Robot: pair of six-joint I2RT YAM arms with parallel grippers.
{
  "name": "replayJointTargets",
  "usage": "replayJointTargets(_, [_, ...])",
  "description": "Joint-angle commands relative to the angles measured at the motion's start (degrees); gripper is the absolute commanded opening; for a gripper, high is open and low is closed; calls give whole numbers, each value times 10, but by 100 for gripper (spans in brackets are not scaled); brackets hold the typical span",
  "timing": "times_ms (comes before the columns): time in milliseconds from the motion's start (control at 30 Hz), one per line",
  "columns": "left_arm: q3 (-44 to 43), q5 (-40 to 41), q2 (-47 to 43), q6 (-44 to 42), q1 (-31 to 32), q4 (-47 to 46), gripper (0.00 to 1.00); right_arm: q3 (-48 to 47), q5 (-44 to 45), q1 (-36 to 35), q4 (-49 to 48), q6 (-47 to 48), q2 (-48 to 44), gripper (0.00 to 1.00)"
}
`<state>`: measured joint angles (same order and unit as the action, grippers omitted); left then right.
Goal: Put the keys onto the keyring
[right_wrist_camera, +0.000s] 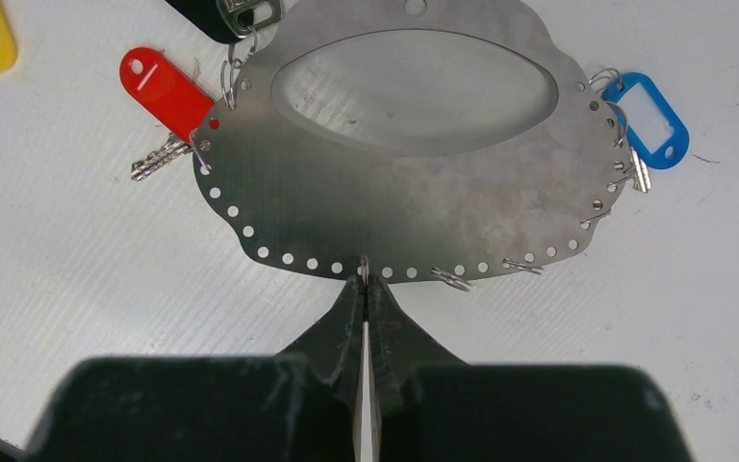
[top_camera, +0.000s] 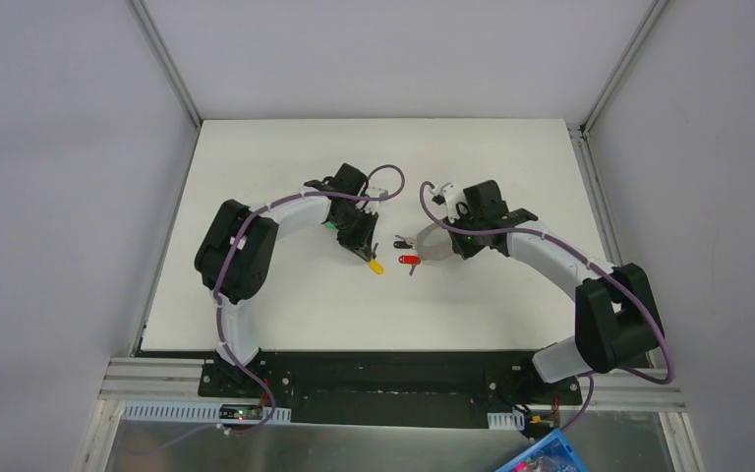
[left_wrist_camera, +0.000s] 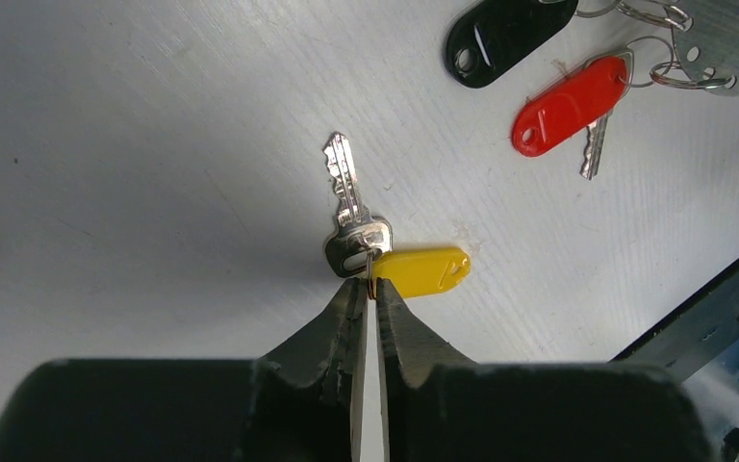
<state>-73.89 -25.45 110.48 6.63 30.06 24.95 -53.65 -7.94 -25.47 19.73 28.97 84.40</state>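
**Yellow key (left_wrist_camera: pixel 423 271) pinched just beside the keyring plate (right_wrist_camera: pixel 394 202)**

Your left gripper (left_wrist_camera: pixel 369 287) has its fingers drawn almost together, a sliver of gap between them, nipping the small ring that joins the yellow tag to its silver blade. That key lies on the table (top_camera: pixel 285 305), apart from the plate and just past the red key (right_wrist_camera: pixel 164 89). Your right gripper (right_wrist_camera: pixel 365 281) is fully closed on a small ring at the plate's near rim, at its row of holes. The red key and the blue key (right_wrist_camera: pixel 654 120) sit on rings at opposite ends of the plate. You get no readable writing: the blue tag's white insert looks blank, and the red tag bears only a thin white stroke. A black tag (left_wrist_camera: pixel 505 34) by the plate is cut off at the frame edge. A green speck (top_camera: pixel 327 224) beyond the yellow key is mostly hidden under your left arm.
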Motion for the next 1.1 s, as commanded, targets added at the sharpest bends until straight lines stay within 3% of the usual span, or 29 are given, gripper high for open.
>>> replayJointTargets(0, [-24,-7,1,-1,4,15,8,2,-6,2,-5,-3,-1,0])
replayJointTargets(233, [-30,-6,1,-9,0,16,0,-1,-14,3,-2,-4,-2,0])
replayJointTargets(467, [-22,-48,-22,-21,-18,5,0,-12,-64,3,5,-7,-21,0])
replayJointTargets(700, [-11,-140,-90,-46,-59,-3,0,-34,-149,13,5,-8,-53,0])
replayJointTargets(1067, [-30,-219,-205,-100,-60,42,0,-65,-266,17,-51,-12,-77,0])
